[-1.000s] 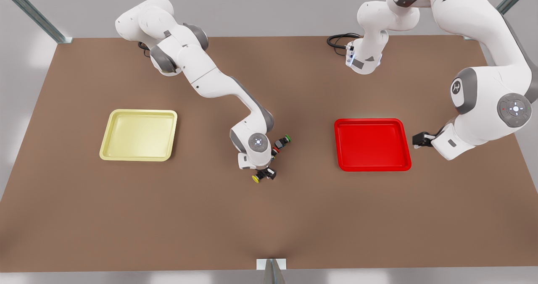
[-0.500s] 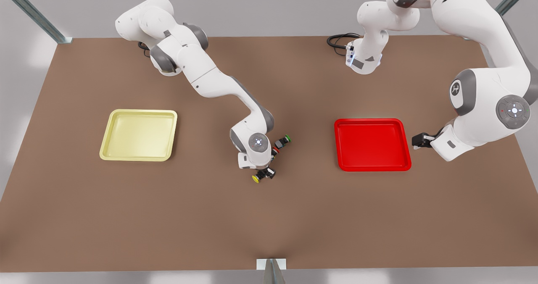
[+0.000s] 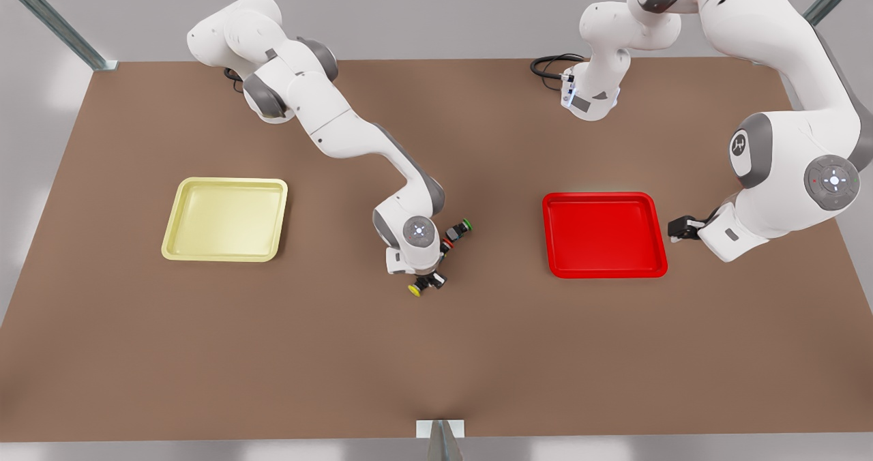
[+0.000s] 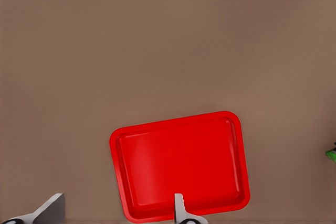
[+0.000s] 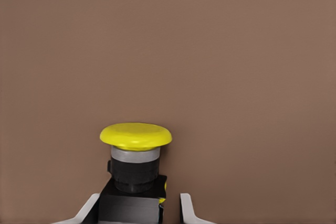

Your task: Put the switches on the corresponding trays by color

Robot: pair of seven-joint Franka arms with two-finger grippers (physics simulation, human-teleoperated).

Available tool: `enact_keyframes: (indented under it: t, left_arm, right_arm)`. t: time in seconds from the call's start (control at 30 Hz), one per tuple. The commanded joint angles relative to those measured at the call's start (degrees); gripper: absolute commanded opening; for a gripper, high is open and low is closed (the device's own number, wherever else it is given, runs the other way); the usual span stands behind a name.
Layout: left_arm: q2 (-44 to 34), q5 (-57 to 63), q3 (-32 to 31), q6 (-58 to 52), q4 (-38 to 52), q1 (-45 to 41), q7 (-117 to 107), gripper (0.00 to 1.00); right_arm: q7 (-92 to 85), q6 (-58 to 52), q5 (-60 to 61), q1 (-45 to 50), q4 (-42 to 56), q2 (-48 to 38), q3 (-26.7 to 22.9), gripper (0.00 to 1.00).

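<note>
The yellow switch (image 3: 417, 287) (image 5: 135, 136) lies on its side on the table, just in front of the wrist of the arm on the front view's left. My right gripper (image 3: 432, 280) (image 5: 137, 212) is open and straddles its dark body, with a small gap at one finger. The red switch (image 3: 447, 244) and green switch (image 3: 460, 228) (image 4: 332, 155) lie just behind that wrist. My left gripper (image 3: 682, 228) (image 4: 115, 216) hovers open at the outer edge of the red tray (image 3: 603, 236) (image 4: 178, 161). The pale yellow tray (image 3: 225, 219) sits far to the front view's left.
Both trays hold nothing. A black cable coil (image 3: 549, 65) lies by one arm's base at the back. Bare brown table (image 3: 436, 352) stretches across the front and between the trays.
The arm by the red tray shifted its elbow and its gripper crept slightly toward the tray. The gripper at the yellow switch settled a touch; the switch barely moved.
</note>
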Motion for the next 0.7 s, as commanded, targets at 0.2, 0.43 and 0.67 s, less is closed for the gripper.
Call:
enact_keyframes:
  t: [0.2,0.43,0.67]
  left_arm:
    - [0.35,-0.02,0.00,-0.01,0.00,0.00,0.00,1.00]
    - [0.35,-0.02,0.00,-0.02,0.00,0.00,0.09,1.00]
    - [0.35,-0.02,0.00,-0.01,0.00,0.00,0.09,1.00]
  right_arm:
    - [-0.06,0.00,0.00,0.00,-0.26,0.08,0.00,0.55]
    - [-0.14,0.00,0.00,0.00,-0.17,0.08,0.00,0.51]
    - [-0.32,-0.09,0.00,-0.09,-0.26,-0.27,0.00,0.51]
